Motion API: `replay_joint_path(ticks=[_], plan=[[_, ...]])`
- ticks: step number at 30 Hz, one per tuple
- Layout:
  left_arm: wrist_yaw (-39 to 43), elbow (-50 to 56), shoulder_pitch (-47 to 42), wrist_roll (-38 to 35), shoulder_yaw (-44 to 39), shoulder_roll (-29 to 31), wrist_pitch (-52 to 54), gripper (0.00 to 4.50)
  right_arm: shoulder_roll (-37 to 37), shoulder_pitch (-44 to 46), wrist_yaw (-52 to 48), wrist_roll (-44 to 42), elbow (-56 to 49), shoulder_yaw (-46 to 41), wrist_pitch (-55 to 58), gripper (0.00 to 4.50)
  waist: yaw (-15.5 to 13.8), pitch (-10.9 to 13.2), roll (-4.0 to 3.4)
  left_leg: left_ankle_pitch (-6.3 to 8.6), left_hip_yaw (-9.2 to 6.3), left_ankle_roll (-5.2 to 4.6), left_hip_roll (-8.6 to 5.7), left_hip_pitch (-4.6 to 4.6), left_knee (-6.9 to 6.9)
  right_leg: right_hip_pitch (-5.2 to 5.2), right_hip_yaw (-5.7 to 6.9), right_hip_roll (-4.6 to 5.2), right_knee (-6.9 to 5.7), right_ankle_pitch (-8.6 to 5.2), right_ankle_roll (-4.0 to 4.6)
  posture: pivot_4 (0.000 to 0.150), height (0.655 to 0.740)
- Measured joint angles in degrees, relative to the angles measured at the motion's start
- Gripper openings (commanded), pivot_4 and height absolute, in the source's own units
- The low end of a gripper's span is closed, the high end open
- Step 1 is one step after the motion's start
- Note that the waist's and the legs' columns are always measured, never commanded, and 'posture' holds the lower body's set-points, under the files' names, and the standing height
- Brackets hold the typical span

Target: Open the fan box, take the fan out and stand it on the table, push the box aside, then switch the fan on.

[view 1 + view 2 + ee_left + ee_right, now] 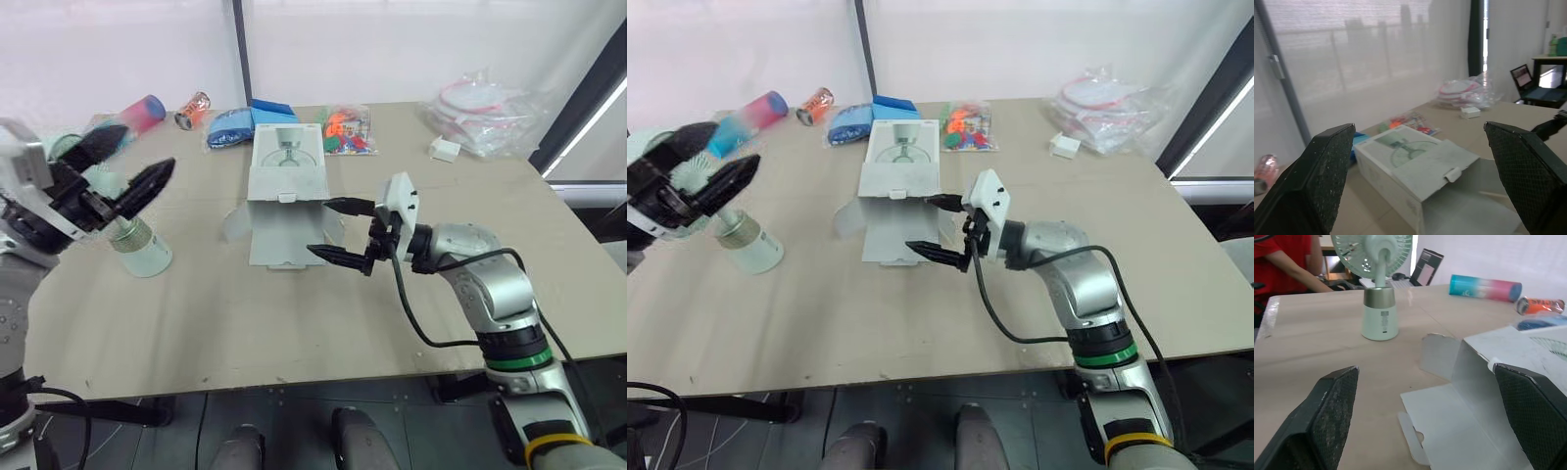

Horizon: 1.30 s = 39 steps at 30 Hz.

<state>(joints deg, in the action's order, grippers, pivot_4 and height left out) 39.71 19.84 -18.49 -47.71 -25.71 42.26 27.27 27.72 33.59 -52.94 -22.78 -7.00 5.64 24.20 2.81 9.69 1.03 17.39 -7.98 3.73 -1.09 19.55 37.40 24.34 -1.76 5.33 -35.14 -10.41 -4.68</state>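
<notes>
The white fan box (284, 191) lies open in the middle of the table, its near flaps spread flat and its lid printed with a fan picture (1415, 152). The pale green fan (1380, 308) stands upright on the table to the left of the box (892, 196), its base (142, 250) lower than my left gripper. My left gripper (132, 166) hangs open in front of the fan, nothing between its fingers. My right gripper (338, 232) is open just right of the box's open end, its black fingers (931, 253) on either side of the right flap.
Along the far edge lie a pink and blue bottle (137, 113), an orange can (193, 108), a blue pouch (235, 125), a bag of coloured pieces (350, 132), and clear plastic bags (485, 113) with a small white block (444, 149). A person in red (1283, 264) sits beyond the table.
</notes>
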Motion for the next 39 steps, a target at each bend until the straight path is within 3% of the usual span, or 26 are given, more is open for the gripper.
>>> replay_joint_path(ticks=[11, 21, 33, 39], plan=[[7.0, 1.74, 6.69, 1.61, 8.23, -0.92, 1.31, 4.48, 2.88, -2.4, 6.5, 1.05, -5.09, -1.39, 5.5, 4.5, -0.13, 0.01, -0.01, 0.0, 0.0, -0.01, 0.0, 0.01, 0.0, -0.01, 0.0, -0.01, 0.0, -0.01, 0.01, 0.15, 0.74], [6.87, -2.68, 5.42, 4.88, 12.76, -4.74, 1.51, 4.48, 4.25, -3.67, 14.72, 4.53, -8.39, -1.38, 12.49, 4.5, -0.14, 0.0, -0.01, 0.01, 0.0, -0.02, 0.0, 0.03, 0.01, -0.01, -0.01, -0.02, 0.01, -0.02, 0.02, 0.15, 0.74], [12.34, -2.69, 8.63, 5.23, 13.58, -2.87, 1.83, 4.48, -6.12, 3.35, 27.59, 10.93, -2.89, 3.54, 22.17, 4.5, -0.12, 0.01, -0.03, 0.01, -0.02, -0.02, 0.0, 0.07, 0.0, 0.05, -0.01, -0.02, 0.01, -0.03, 0.03, 0.15, 0.74], [13.69, -1.23, 12.11, 8.5, 14.77, -2.92, -0.78, 4.48, -7.31, 6.0, 30.48, 15.2, 3.19, 5.45, 21.81, 4.5, -0.11, 0.02, -0.04, 0.01, -0.02, -0.02, 0.0, 0.08, -0.01, 0.06, -0.01, -0.02, 0.01, -0.03, 0.03, 0.15, 0.74]])
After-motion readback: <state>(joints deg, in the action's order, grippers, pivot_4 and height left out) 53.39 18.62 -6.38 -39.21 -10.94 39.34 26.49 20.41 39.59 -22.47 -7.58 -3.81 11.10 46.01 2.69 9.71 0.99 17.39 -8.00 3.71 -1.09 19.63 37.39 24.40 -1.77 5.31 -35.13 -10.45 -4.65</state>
